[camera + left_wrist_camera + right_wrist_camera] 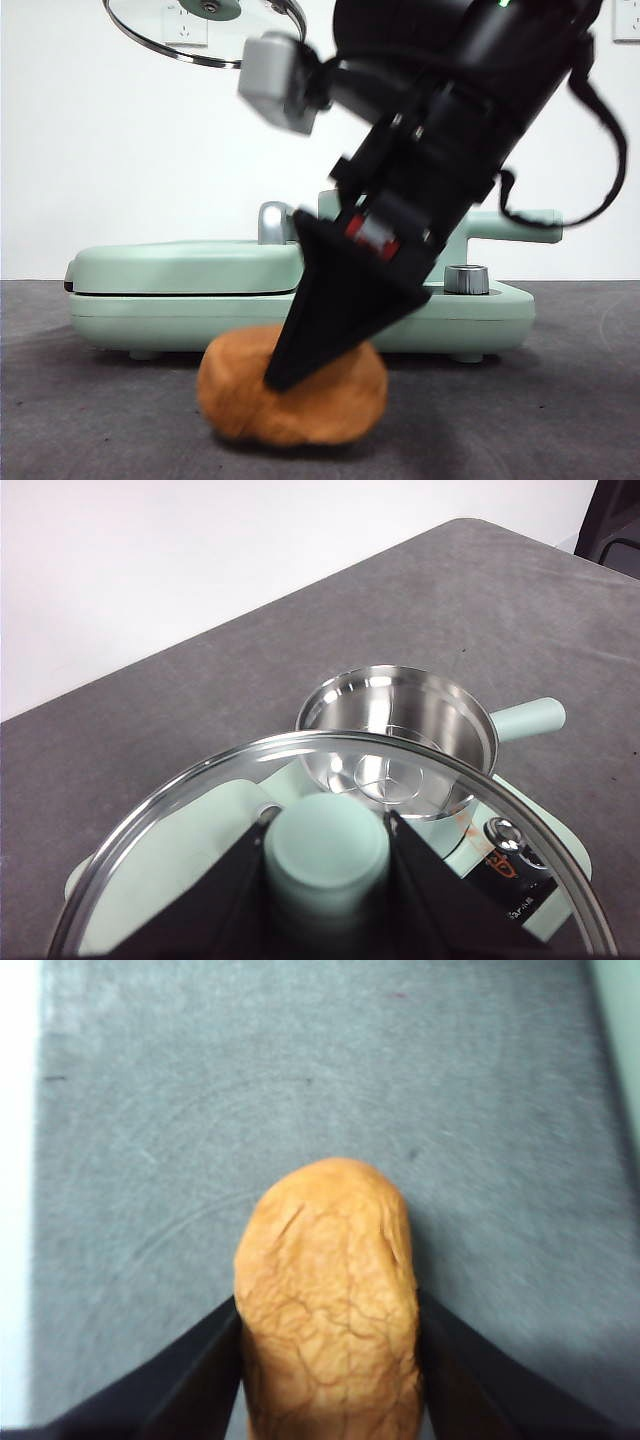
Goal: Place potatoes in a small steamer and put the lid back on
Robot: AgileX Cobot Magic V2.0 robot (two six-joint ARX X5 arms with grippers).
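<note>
An orange-brown potato (330,405) (325,1290) lies on the grey table in front of the appliance. My right gripper (278,380) (328,1305) reaches down over it, a black jaw pressed against each side. The glass lid (170,40) (170,820) hangs high at the upper left, tilted. My left gripper (326,825) is shut on its mint knob (325,852). Below the lid stands the small steamer (400,730), uncovered, its steel inside bare; its mint handle (520,221) sticks out to the right behind the right arm.
The flat mint-green griddle (180,280) sits shut on the left part of the appliance, behind the potato, with a chrome handle (272,222). A chrome dial (466,278) (508,835) is on the base. A white wall lies behind.
</note>
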